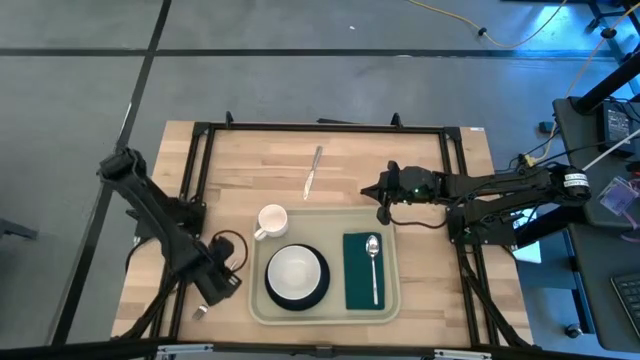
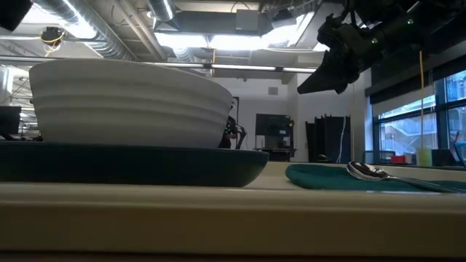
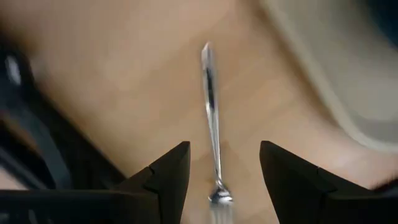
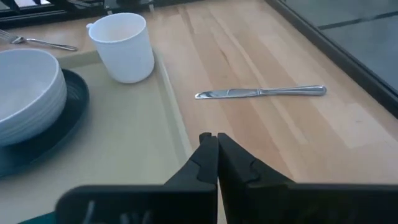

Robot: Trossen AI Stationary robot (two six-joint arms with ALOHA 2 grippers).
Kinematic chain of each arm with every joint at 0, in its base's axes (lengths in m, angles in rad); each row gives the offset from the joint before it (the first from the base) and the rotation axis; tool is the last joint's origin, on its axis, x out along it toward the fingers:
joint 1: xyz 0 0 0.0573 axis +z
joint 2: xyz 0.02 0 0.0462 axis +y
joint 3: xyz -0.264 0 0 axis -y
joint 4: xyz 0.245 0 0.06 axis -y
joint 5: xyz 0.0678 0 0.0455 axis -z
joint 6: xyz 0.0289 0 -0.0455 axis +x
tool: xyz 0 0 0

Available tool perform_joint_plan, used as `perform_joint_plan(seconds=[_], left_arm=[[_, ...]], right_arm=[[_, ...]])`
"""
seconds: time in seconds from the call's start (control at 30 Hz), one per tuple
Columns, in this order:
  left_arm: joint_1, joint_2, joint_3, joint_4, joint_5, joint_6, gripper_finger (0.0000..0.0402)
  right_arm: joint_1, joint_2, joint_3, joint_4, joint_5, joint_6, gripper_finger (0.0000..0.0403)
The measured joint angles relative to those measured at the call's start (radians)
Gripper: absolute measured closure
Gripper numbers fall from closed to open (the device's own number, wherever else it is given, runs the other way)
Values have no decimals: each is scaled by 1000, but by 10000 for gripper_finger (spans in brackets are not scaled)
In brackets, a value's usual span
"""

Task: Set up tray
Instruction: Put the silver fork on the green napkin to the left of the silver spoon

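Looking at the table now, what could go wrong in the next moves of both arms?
1. The open left gripper straddles the thin metal fork lying flat on the wooden table; a flat handle may slip out when pinched.
2. The shut right gripper hovers near the pale beige plastic tray rim; going for the metal knife, it might nudge the white ceramic mug.

You have a large, pale beige tray (image 1: pixel 325 314) with rounded corners and a raised rim, flat near the table's front edge.
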Motion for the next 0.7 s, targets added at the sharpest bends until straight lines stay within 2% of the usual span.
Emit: perform_joint_plan(seconds=[0.07,0.17,0.37,0.57,0.7], left_arm=[[-12,46,0,29,68,-94,215],[-29,109,0,82,144,-158,215],[-41,193,0,229,149,-218,215],[-33,236,0,223,227,-214,215],[-33,237,-1,219,218,-225,215]], right_arm=[[0,0,0,0,0,-16,400],[0,0,0,0,0,-22,400],[0,0,0,0,0,-23,400],[0,0,0,0,0,-17,400],[0,0,0,0,0,-17,400]])
